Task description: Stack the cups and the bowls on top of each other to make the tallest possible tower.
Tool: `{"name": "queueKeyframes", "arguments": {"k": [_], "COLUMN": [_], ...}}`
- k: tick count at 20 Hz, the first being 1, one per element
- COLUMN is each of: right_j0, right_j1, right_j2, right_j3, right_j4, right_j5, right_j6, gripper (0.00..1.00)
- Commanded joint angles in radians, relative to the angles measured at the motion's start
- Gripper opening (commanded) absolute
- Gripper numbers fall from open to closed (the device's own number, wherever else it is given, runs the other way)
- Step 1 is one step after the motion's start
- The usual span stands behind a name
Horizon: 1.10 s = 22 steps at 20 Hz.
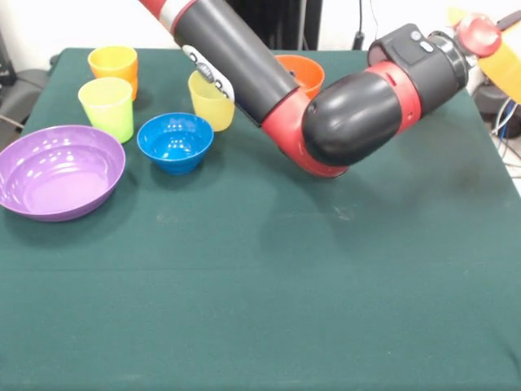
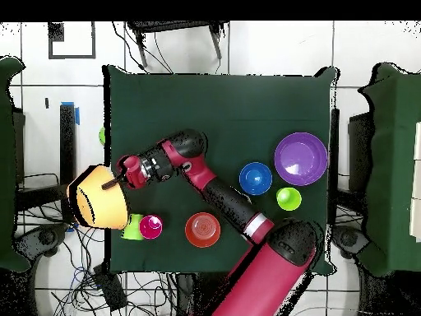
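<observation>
1. Nothing is stacked yet. Every piece you can see stands alone.
2. Yellow bowl (image 2: 97, 197): well apart from the blue bowl (image 2: 256, 178), past the far side of the red bowl (image 2: 202, 230). It overhangs the table (image 2: 214, 107) edge in the overhead view.
3. Gripper (image 2: 122, 178) is at the yellow bowl's rim. It's gripping it; the bowl is held up off the table.
4. Front view: purple bowl (image 1: 61, 171) is just left of the blue bowl (image 1: 175, 142).
5. Lime cup (image 1: 107, 107) is behind and left of the blue bowl, close to it. Orange cup (image 1: 114, 67) is further back on the same side.
6. Yellow cup (image 1: 210, 102) is just behind and right of the blue bowl, with the arm (image 1: 244, 65) overlapping its edge.
7. Red bowl (image 1: 305, 73) is further right and back from the blue bowl, half hidden by the arm.
8. Overhead: red cup (image 2: 150, 226) is past the red bowl on the side away from the blue bowl. A green piece (image 2: 131, 230) touches it; you can't tell cup or bowl.
</observation>
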<state>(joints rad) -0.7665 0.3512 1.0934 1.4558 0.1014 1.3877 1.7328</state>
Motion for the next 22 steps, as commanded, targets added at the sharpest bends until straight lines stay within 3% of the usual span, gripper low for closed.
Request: {"name": "queueKeyframes", "arguments": {"k": [1,12,22], "right_j0": [-0.005,0.0,-0.029], "right_j1": [0.096,0.11,0.004], "right_j2": [-0.094,-0.104,-0.163], "right_j3": [-0.303,-0.437,-0.308], "right_j4": [-0.028,-0.025,0.034], "right_j5": [0.167,0.236,0.002], "right_j6": [-0.323,-0.261,0.099], "gripper": [0.0,0.0,0.0]}}
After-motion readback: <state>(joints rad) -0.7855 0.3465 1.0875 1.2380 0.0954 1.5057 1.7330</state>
